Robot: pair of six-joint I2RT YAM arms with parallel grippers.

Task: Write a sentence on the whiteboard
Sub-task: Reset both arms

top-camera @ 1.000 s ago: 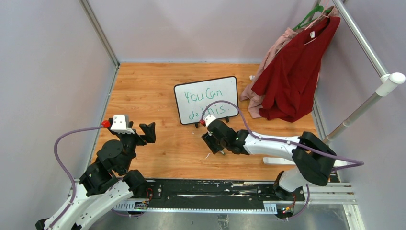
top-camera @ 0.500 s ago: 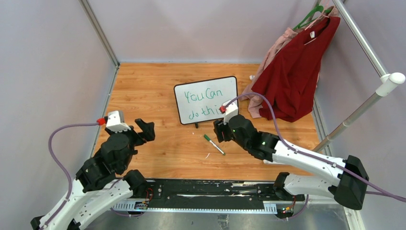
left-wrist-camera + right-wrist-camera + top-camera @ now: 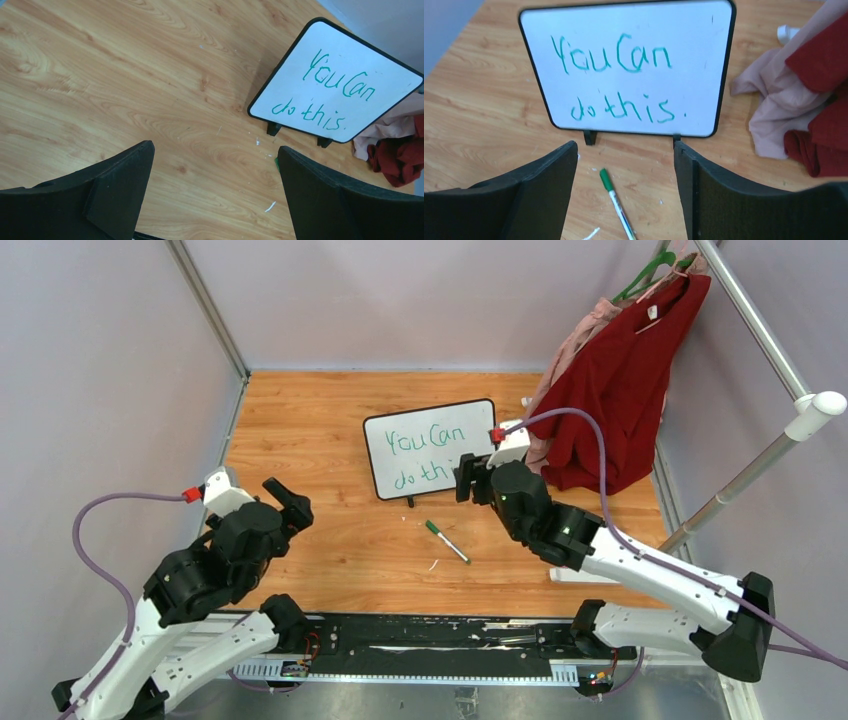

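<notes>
The whiteboard (image 3: 478, 425) stands upright on two black feet at mid-table, facing the arms. The sentence (image 3: 420, 442) in green reads "You Can do this." in two lines, also readable in the left wrist view (image 3: 340, 85) and the right wrist view (image 3: 611, 57). A green-capped marker (image 3: 447, 542) lies flat on the wood in front of the board. My right gripper (image 3: 470, 478) hovers open before the board's lower right corner, covering the last letters from above; the marker (image 3: 616, 202) lies on the table below its jaws, untouched. My left gripper (image 3: 287, 497) is open and empty at the left.
A red garment (image 3: 620, 390) and a pink one (image 3: 560, 370) hang from a metal rack (image 3: 770, 340) at the right, trailing onto the table beside the board. Small white scraps (image 3: 270, 206) dot the wood. Grey walls close the left and back.
The right gripper has let the marker go onto the table, then risen and moved back right toward the board, its jaws widening. The left arm has only shifted slightly at the left.
</notes>
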